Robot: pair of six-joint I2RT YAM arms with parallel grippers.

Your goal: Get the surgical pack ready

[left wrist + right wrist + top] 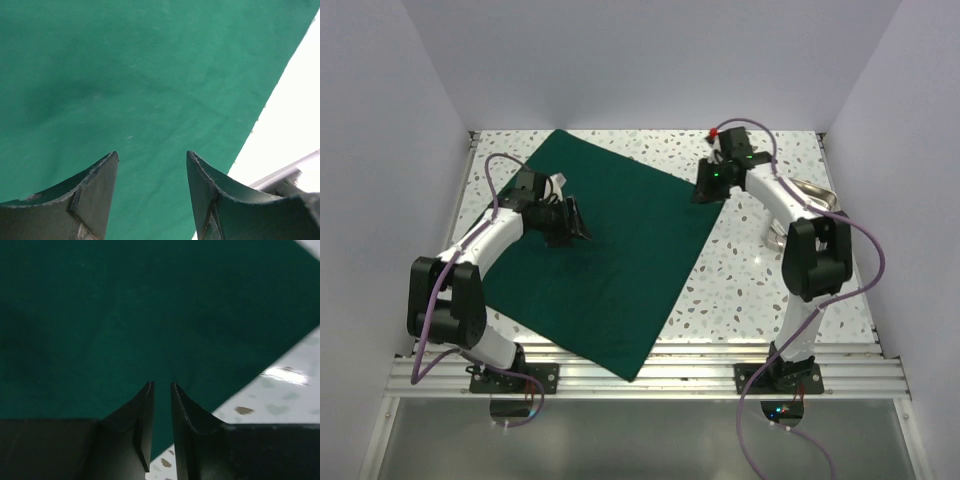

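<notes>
Green drape [610, 250] spread flat; first fold pending. Over drape's middle, left gripper [152, 156] released. At drape's far-right corner, right gripper [162, 385]: jaws nearly together, grasp unclear. Next: secure that corner.

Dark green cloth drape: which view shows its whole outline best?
Top external: the dark green cloth drape lies spread, nearly its whole outline visible. Each wrist view shows only a patch near an edge.

Surgical pack [620, 260] lies flat, so passing over the middle is easy. The right is tighter: steel tray [820, 192] by the right wall, right arm [812, 258] in front of it.
</notes>
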